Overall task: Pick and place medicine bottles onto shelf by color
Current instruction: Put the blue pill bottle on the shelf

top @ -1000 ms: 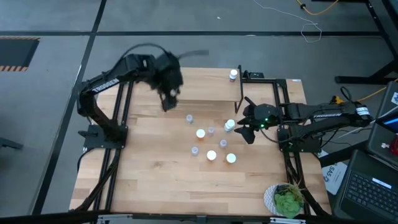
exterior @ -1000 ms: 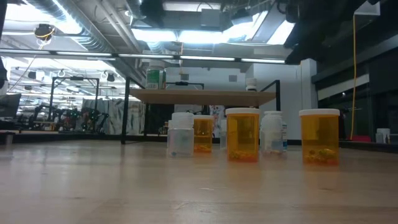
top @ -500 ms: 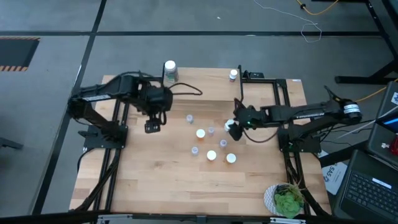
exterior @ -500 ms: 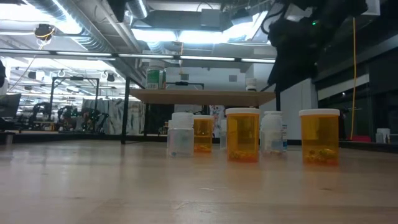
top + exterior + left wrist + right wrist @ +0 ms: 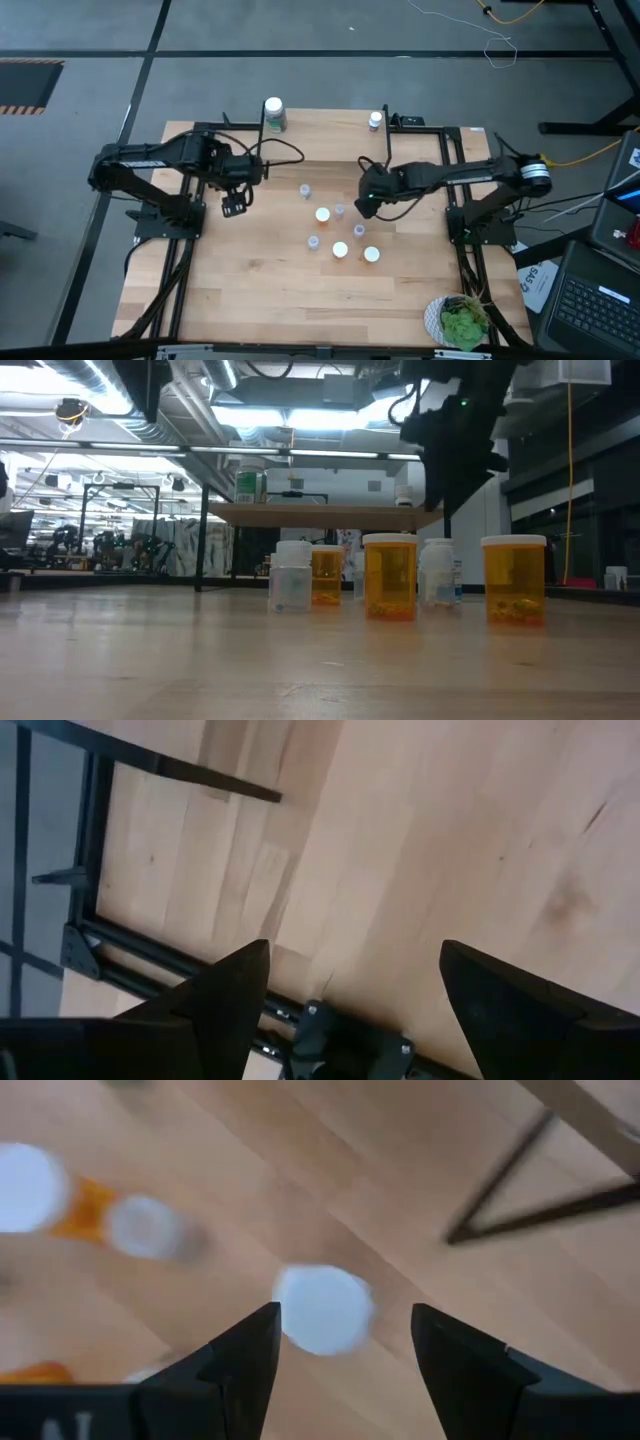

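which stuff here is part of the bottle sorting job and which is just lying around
Job:
- bottles on the table, orange and small clear
- two bottles already on the shelf
- right tool, open above a white cap
- left tool, open, holding nothing

Lying about:
- plant
- laptop

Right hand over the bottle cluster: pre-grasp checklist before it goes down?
1. Right hand open: ok, fingers spread in its wrist view.
2. Target under it: ok, a white-capped bottle shows between the fingers.
3. Hand empty: ok, nothing gripped.
4. Neighbours clear: cannot tell; two more capped bottles lie close by.
5. Left hand out of the way: ok, open over bare table, apart from the cluster.
6. Shelf room: ok, two bottles on top, bare board between them.
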